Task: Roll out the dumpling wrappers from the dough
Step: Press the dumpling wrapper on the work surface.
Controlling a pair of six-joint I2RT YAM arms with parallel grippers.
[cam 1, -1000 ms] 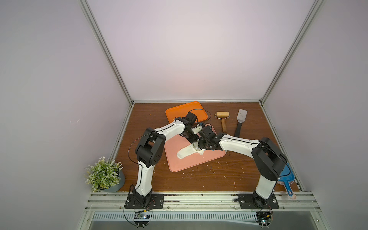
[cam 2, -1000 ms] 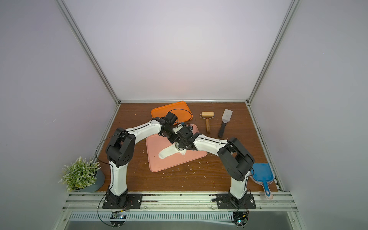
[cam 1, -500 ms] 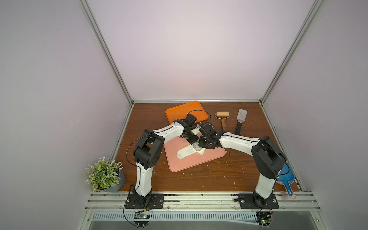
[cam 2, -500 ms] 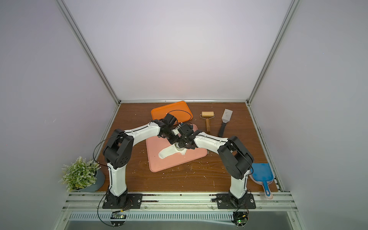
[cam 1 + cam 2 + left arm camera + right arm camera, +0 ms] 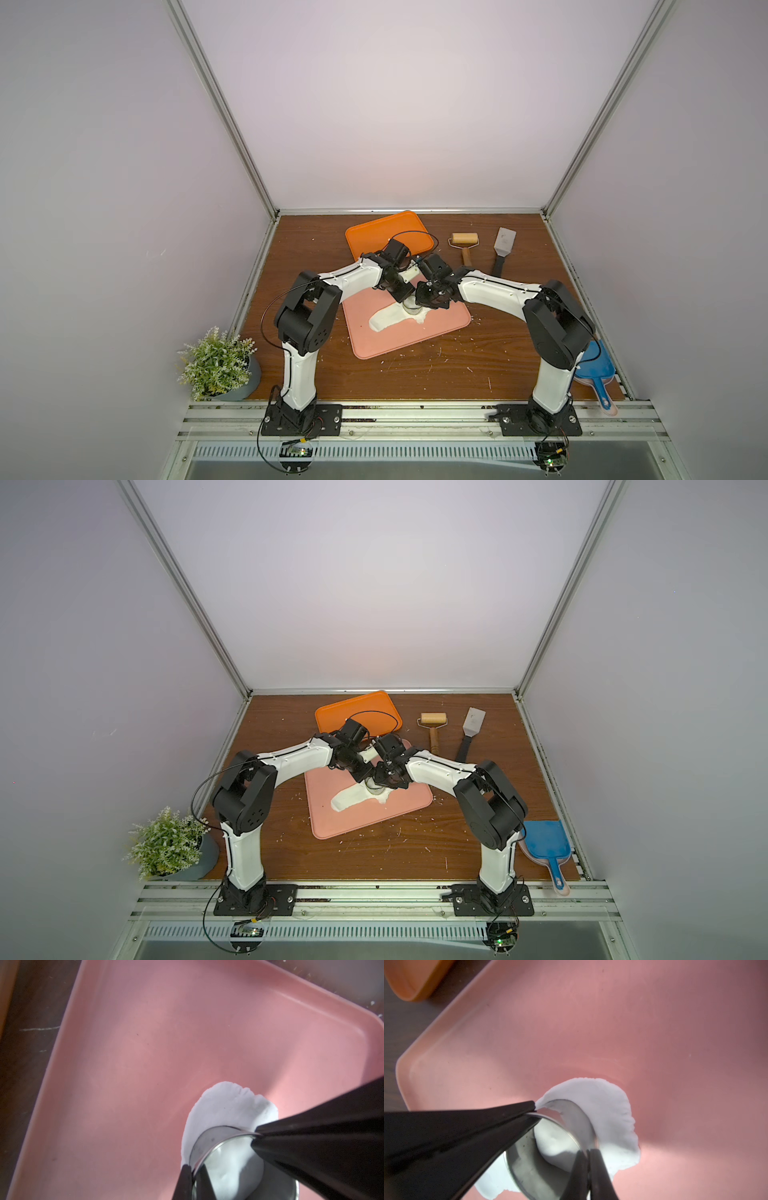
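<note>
1. The left end effector and the right end effector meet almost tip to tip over the pink tray. Each is pinched tight on the thin wall of the metal ring cutter, at separate spots on its rim.
2. Both wrist views show the clamp up close: black fingers close on the steel wall from either side, and another pair of fingers does the same.
3. The ring cutter stands straight below the tips on the white dough sheet. The sheet spreads out from under the ring and trails away from the tips toward the front of the counter.
4. The dumpling wrapper is the round of dough enclosed by the ring, right between the two end effectors. I cannot tell whether it is cut free.
5. Just beyond the left end effector sits an orange tray. A wooden roller and a scraper lie beyond the right end effector, well apart from it.
</note>
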